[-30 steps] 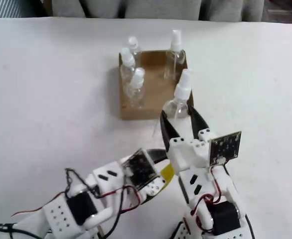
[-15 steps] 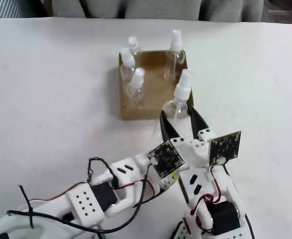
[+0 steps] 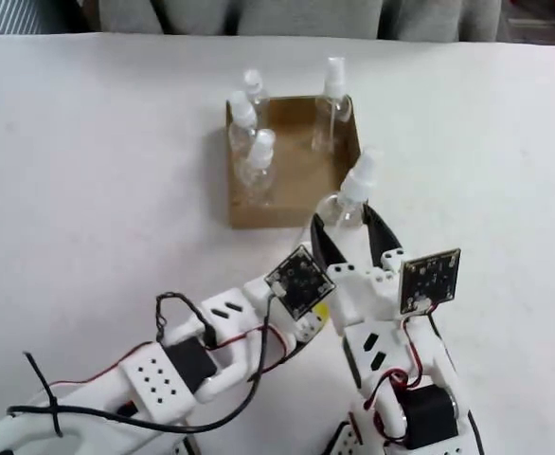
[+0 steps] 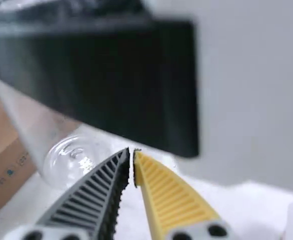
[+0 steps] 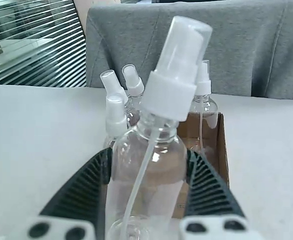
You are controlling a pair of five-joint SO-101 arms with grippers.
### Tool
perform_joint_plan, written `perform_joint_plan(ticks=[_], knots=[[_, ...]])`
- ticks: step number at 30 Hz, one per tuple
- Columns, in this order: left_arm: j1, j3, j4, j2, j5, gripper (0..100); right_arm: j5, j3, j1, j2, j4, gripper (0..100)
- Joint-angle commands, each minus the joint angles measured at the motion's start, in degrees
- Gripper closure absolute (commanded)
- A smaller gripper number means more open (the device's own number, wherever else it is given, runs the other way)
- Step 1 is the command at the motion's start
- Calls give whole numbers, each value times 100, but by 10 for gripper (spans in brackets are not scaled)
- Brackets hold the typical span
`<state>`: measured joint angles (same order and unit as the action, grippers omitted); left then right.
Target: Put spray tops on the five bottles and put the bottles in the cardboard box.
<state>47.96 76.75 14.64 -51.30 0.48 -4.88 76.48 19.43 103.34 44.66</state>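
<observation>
Four bottles (image 3: 257, 161) w/ tops stand in cardboard box (image 3: 296, 185); fifth bottle (image 3: 336, 205), in right gripper (image 3: 343, 218) at box's near-right corner, now tilts vs upright before; left arm (image 3: 230, 327) has slid in alongside. Left wrist: left gripper (image 4: 132, 155) closed, empty, tips by bottle. Right wrist: jaws clamp bottle, spray top (image 5: 175, 70) on; only boxing left, I'd say.

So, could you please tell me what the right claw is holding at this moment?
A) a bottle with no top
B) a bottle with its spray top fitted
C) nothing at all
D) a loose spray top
B: in the right wrist view, the right claw is shut on the bottle, and a white spray top sits on the bottle's neck.
</observation>
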Motion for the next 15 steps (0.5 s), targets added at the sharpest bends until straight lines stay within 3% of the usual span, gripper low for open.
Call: perform_joint_plan(ticks=[1, 15], knots=[[-171, -264, -352, -189, -53, 979, 0, -316, -48, -13, 48, 982], [-365, -9, -844, -171, -53, 979, 9, -316, -84, -13, 57, 982]])
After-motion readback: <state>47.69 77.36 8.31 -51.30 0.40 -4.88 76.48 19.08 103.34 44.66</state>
